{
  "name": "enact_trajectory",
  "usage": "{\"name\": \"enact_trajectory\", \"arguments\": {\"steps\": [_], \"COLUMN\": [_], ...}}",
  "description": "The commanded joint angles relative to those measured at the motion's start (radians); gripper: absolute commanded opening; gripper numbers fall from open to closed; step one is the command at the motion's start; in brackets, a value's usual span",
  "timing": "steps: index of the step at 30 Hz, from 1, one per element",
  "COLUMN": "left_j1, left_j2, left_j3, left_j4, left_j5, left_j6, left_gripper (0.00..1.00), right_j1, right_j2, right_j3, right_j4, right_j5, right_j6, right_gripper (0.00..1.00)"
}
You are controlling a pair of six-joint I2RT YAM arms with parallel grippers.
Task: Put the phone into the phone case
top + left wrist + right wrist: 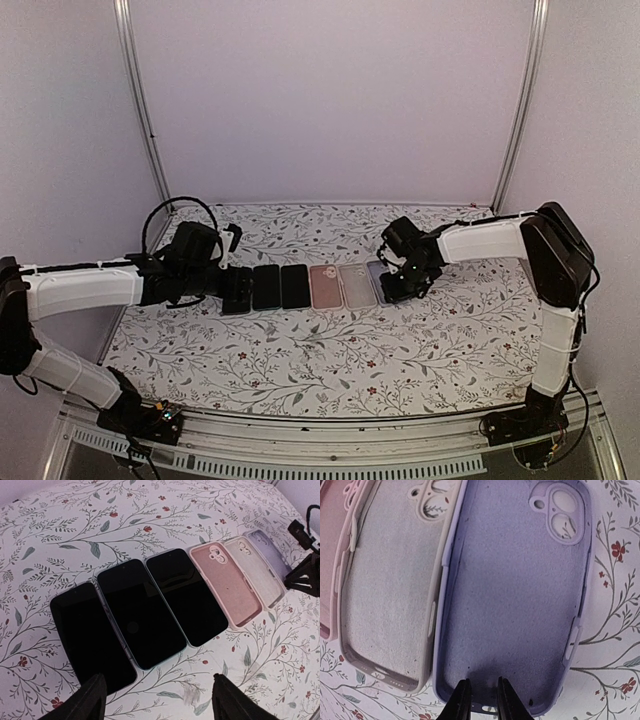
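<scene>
Three dark phones lie side by side: left, middle, right, also in the top view as a row of phones. Right of them lie three empty cases: pink, beige and lilac. My left gripper is open and hovers at the phones' near ends, one finger over the left phone's corner. My right gripper is low over the lilac case's bottom edge. Its fingers stand a narrow gap apart, and only the case's floor and bottom rim show between them.
The floral tablecloth covers the whole table. White walls and metal posts enclose it at the back and sides. Black cables loop behind the left wrist. Bare cloth lies between the row and the arms' bases.
</scene>
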Motion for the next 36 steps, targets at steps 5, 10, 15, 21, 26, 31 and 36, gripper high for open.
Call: {"name": "enact_trajectory", "arguments": {"steps": [5, 10, 15, 21, 26, 31, 36], "left_j1": [-0.022, -0.022, -0.022, -0.023, -0.023, -0.023, -0.023], "left_j2": [-0.016, -0.035, -0.051, -0.052, -0.056, -0.04, -0.034], "left_j3": [-0.006, -0.013, -0.027, -0.032, -0.042, -0.037, -0.023], "left_j4": [0.014, 0.003, 0.004, 0.008, 0.006, 0.005, -0.004], "left_j5": [0.003, 0.004, -0.007, 0.006, 0.003, 0.011, 0.0], "left_j6": [0.014, 0.022, 0.022, 0.018, 0.019, 0.023, 0.024], "left_gripper": [0.74, 0.74, 0.74, 0.74, 0.74, 0.74, 0.74], "right_j1": [0.053, 0.073, 0.089, 0.091, 0.091, 0.125, 0.155], "right_j2": [-0.079, -0.147, -0.205, -0.232, -0.21, -0.137, -0.02], "right_j3": [-0.157, -0.225, -0.259, -0.17, 0.024, 0.19, 0.362], "right_j4": [-0.183, -0.214, -0.242, -0.262, -0.267, -0.202, -0.161], "right_j5": [-0.059, -0.062, -0.066, -0.052, 0.054, 0.069, 0.067], "right_j6": [0.044, 0.09, 0.112, 0.114, 0.104, 0.1, 0.097], "right_gripper": [0.21, 0.21, 0.21, 0.22, 0.27, 0.39, 0.59]}}
